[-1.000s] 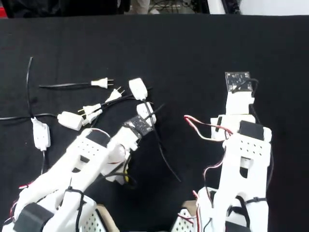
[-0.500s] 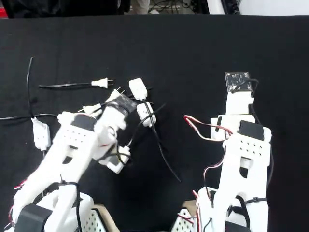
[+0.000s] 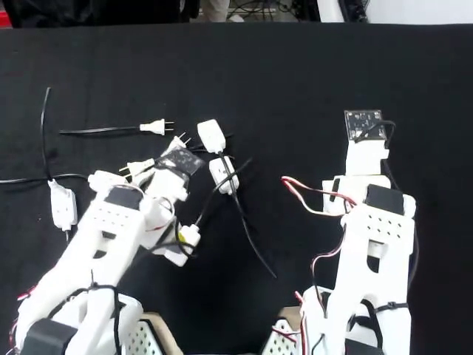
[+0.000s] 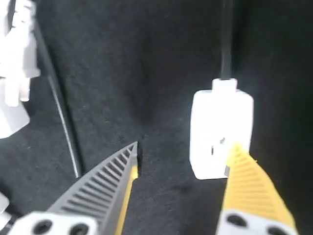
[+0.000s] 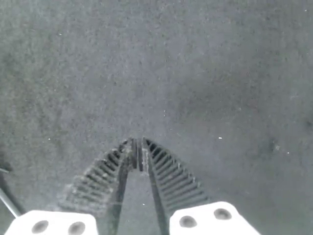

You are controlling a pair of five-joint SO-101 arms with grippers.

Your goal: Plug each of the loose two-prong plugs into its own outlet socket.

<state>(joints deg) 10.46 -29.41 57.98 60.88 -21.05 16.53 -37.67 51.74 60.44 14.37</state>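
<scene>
The left end effector [image 4: 185, 147], swung leftward since a second ago, stands open over the black tabletop [image 3: 295, 74], one finger at the corner of a white rectangular outlet socket [image 4: 220, 127]. The right end effector [image 5: 137, 147] is closed. Farther off, a white two-prong plug [image 3: 155, 127] lies unplugged.

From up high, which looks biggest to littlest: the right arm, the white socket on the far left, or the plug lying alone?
Largest: right arm, by far, though it also stands nearer the camera than the other two.
Middle: outlet socket.
Smallest: two-prong plug, a little shorter and slimmer than the socket.
</scene>
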